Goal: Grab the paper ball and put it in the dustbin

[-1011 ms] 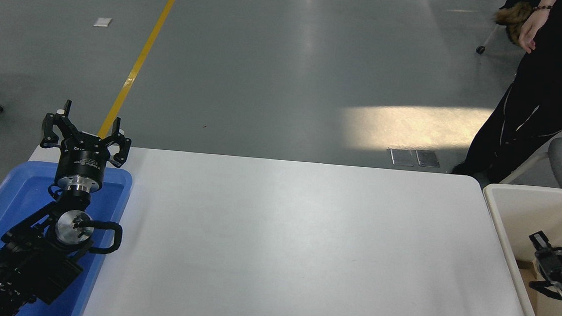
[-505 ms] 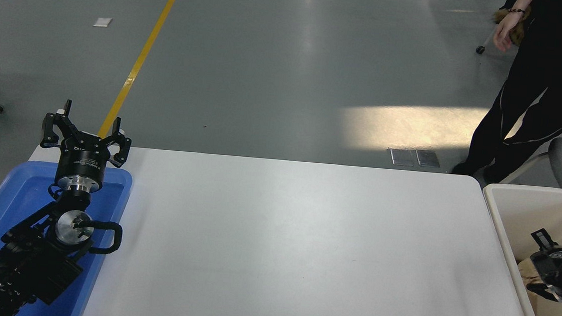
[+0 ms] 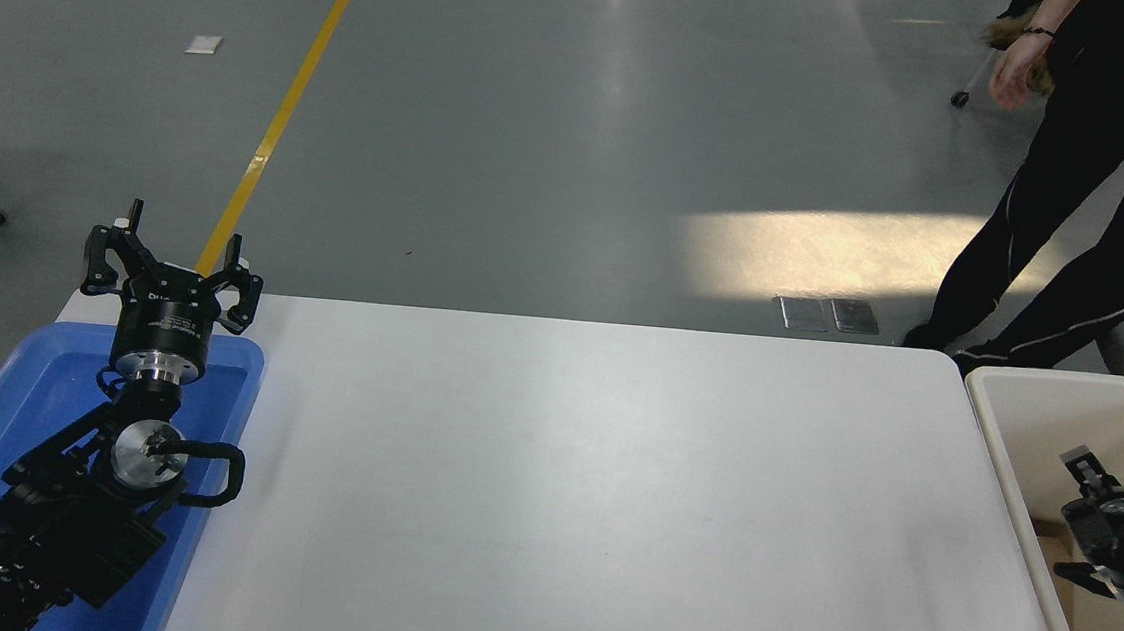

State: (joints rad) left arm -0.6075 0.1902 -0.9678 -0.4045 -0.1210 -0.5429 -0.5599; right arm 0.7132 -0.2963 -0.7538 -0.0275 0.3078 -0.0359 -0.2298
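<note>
Nearest on the left, the left claw (image 3: 171, 270) is parked above the blue tray (image 3: 4, 392), its fingers spread apart and empty, exactly as in the 2 earlier views.

On the right, the right claw (image 3: 1086, 517) hangs inside the dustbin (image 3: 999, 435), below the rim and over a tan patch on the bin floor. Its 2 visible fingers stand apart with nothing between them, so it reads as released and empty. Over the last second it has shifted only slightly: the upper finger now sits a little higher against the far wall, which looks like the start of a lift out.

The paper ball cannot be picked out anywhere. The bench (image 3: 588, 498) carries nothing in its middle, and the tan area under the right claw is too cut off by the picture's edge to say whether it is the ball or the bin's bottom. My judgement is that the drop is done and only the retreat is left.

Beyond the bench, a person (image 3: 1085, 176) in black still stands on the grey floor, just behind the far edge of the bin.
</note>
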